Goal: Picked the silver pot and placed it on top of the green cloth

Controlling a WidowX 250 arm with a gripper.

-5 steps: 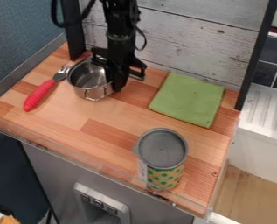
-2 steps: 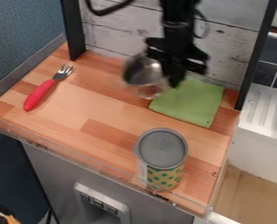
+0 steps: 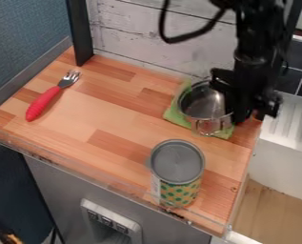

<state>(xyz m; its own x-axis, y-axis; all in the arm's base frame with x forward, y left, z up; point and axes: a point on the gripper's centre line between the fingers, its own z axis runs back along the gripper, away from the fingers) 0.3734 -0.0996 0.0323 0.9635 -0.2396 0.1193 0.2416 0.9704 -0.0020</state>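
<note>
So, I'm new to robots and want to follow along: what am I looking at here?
The black machine at the upper right is a robot arm, ending in a gripper. A fixed camera looks down at a slant on a wooden counter. There, a fork with a red handle lies at the left, and a can with a grey top stands near the front edge. The silver pot is over the green cloth, covering much of it. The gripper is at the pot's right side; whether it grips the pot, I can't tell.
</note>
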